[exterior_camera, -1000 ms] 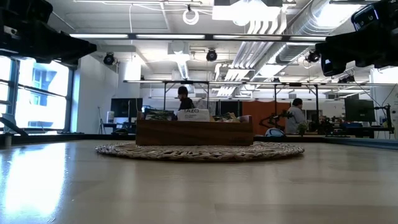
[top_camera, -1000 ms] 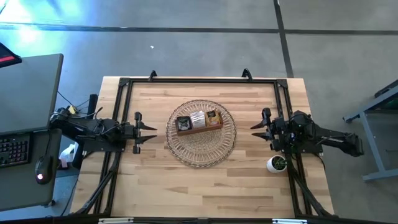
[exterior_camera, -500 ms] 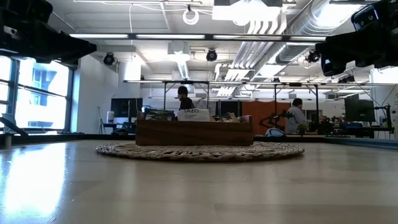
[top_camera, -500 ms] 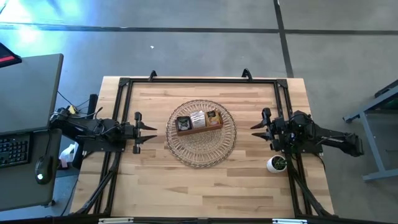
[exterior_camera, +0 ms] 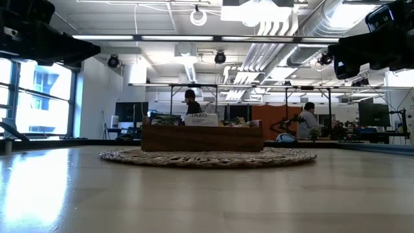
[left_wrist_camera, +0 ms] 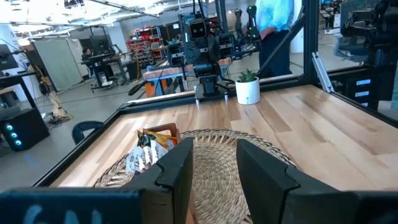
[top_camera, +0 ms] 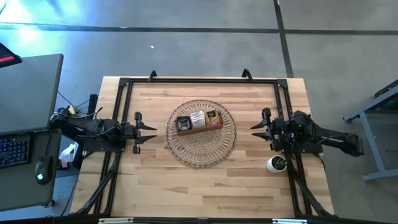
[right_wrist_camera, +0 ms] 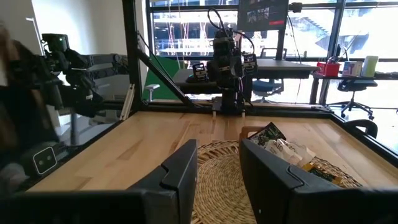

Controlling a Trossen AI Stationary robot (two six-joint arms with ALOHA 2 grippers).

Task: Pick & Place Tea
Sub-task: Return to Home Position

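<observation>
The tea sachets [top_camera: 199,119] stand upright in a brown wooden tray [top_camera: 200,129], black, white and orange ones side by side. The tray rests on a round wicker basket [top_camera: 201,149] at the table's middle. My left gripper [top_camera: 151,133] hangs level near the table's left edge, pointing at the basket, open with nothing between its fingers [left_wrist_camera: 214,168]. My right gripper [top_camera: 255,126] faces it from the right edge, also open and empty [right_wrist_camera: 219,168]. Both stand well short of the basket. The sachets also show in the left wrist view [left_wrist_camera: 149,146] and the right wrist view [right_wrist_camera: 280,146].
A small white pot with a green plant [top_camera: 277,163] stands by the right arm's base. A black metal frame [top_camera: 199,80] runs along the table's far and side edges. Bare wood [top_camera: 199,186] lies between the basket and the near edge. People sit in the room behind [exterior_camera: 306,121].
</observation>
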